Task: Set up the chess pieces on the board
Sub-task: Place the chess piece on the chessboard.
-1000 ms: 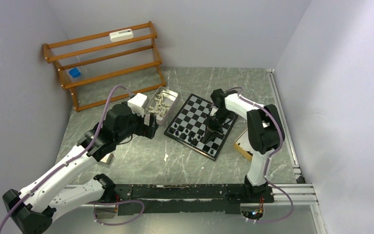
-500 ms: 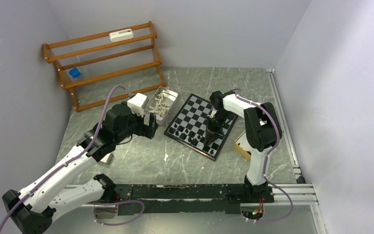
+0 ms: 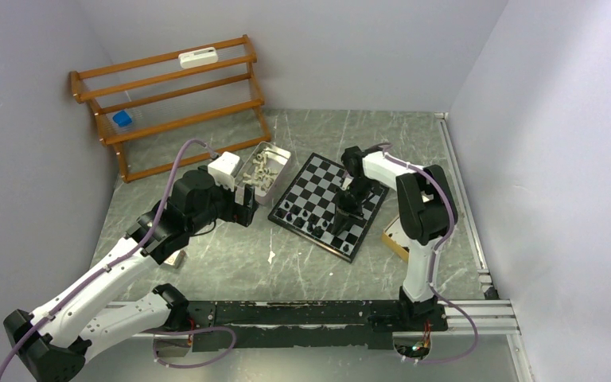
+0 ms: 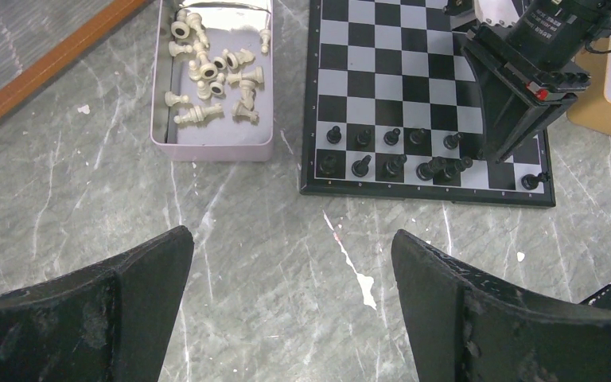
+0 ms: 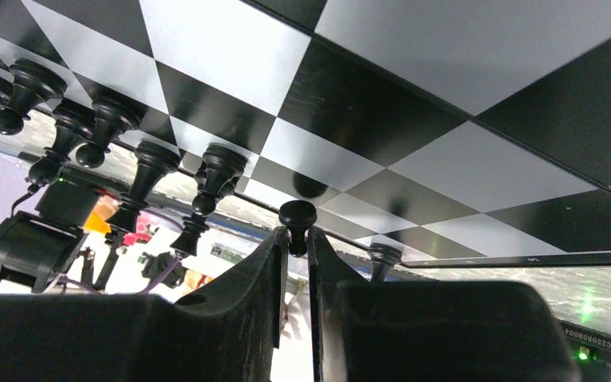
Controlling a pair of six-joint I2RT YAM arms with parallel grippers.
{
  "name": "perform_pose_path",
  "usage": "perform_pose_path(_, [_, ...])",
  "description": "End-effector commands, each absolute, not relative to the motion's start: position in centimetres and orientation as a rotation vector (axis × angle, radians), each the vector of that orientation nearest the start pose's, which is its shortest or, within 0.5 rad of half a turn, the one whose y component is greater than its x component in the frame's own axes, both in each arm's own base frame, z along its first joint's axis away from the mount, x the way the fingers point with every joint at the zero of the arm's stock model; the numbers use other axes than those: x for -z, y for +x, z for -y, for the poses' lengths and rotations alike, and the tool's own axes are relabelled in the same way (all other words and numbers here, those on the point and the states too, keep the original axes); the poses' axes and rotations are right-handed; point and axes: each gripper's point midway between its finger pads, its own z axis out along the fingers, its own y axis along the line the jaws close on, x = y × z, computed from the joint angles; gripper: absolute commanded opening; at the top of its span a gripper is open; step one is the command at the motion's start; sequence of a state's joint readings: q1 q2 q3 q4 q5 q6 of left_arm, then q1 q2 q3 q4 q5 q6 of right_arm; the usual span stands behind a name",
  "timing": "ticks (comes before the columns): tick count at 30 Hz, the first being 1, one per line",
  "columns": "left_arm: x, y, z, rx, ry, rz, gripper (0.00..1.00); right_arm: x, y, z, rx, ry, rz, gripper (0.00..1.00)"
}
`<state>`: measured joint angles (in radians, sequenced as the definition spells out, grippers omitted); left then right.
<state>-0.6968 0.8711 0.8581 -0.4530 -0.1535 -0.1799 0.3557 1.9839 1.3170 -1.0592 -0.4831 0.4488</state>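
The board [image 3: 318, 177] lies angled at frame centre on the grey worktop [image 3: 231, 263], with black chess pieces [image 3: 296, 215] lined along its lower-left edge. The right tool [image 3: 342, 216] points down onto the board's lower part. The left tool [image 3: 248, 208] hangs left of the board, just below a tray [image 3: 284, 163] of cream pieces [image 3: 261, 165]. A wooden rack [image 3: 171, 103] stands upper left.

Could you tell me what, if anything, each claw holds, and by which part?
The right claw grips a black piece by its upper part, base toward the board. The left claw is open and empty.
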Motion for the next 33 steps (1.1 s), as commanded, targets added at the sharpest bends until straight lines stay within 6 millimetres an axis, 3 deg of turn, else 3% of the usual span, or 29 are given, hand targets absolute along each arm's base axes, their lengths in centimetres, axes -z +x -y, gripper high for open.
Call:
perform_pose_path(1, [-23.0, 24.1, 17.6, 0.393, 0.426, -1.988, 1.0, -3.6, 23.5, -19.5, -0.673, 0.206, -3.411, 0.21])
perform_pose_path(14, [-23.1, 24.1, 17.6, 0.394, 0.424, -1.986, 1.0, -4.2, 24.6, -20.0, -0.706, 0.19, -3.373, 0.27])
perform_pose_path(33, [-23.1, 24.1, 17.5, 0.392, 0.422, -1.985, 1.0, -4.3, 25.2, -19.9, -0.68, 0.203, -3.336, 0.19])
